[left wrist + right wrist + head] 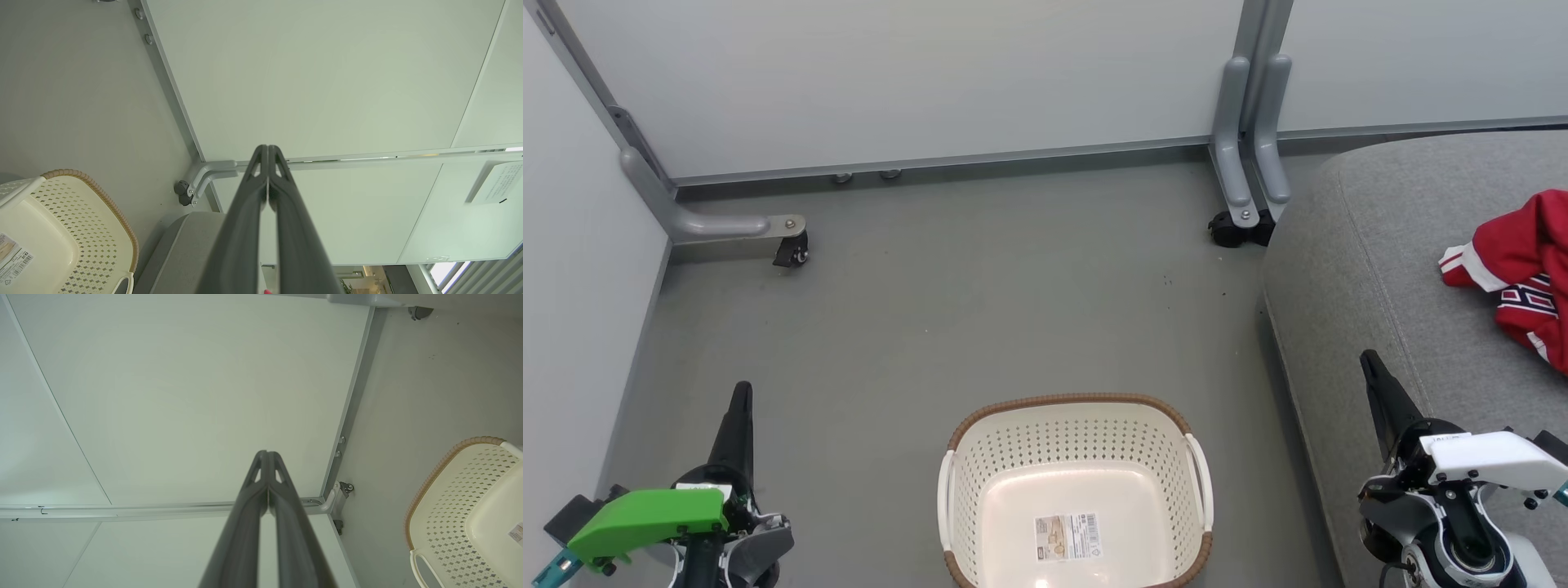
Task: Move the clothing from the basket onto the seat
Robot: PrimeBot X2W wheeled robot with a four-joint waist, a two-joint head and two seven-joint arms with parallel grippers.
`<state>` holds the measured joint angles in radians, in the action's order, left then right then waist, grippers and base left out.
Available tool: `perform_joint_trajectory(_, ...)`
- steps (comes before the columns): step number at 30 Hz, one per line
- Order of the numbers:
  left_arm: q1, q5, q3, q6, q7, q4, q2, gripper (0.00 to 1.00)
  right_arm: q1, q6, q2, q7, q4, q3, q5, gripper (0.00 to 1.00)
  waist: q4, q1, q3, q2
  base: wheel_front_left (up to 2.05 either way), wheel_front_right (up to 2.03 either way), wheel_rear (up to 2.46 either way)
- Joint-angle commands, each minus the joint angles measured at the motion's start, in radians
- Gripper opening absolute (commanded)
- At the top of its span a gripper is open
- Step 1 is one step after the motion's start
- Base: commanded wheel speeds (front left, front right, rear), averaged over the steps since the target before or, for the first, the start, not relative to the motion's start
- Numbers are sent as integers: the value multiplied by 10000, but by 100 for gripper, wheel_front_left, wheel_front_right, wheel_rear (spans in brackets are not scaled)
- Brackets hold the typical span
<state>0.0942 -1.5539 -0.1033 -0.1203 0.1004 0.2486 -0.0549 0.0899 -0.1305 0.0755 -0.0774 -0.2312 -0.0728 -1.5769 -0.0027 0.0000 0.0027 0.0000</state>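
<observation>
Though wrist views face wall, head view finds clothing on the seat, three o'clock. Left gripper and right gripper are closed, empty.

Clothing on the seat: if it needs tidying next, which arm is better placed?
Right, probably. The right gripper, shut, sits at the edge of the seat, the same side where the red clothing lies. The left gripper, also shut, is beyond the empty basket, on the far side.
</observation>
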Motion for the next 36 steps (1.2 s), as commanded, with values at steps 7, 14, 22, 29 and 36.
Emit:
perform_joint_trajectory(7,217,-589,-139,-134,150,-44,60,0,214,-4,-7,-106,-139,-85,-626,0,23,0,4,0,0,0,0)
perform_joint_trajectory(14,201,-601,-141,-134,177,-41,60,0,193,-4,-29,-138,-147,-113,-628,0,27,0,5,0,0,0,0)
perform_joint_trajectory(22,201,-601,-139,-134,176,-42,60,0,198,-4,-49,-172,-149,-144,-592,0,27,0,5,0,0,0,0)
perform_joint_trajectory(29,200,-600,-138,-134,176,-42,60,0,201,-4,-66,-181,-152,-170,-567,0,27,0,5,0,0,0,0)
perform_joint_trajectory(36,200,-601,-137,-134,175,-41,60,0,203,-4,-84,-183,-153,-193,-535,0,27,0,5,0,0,0,0)
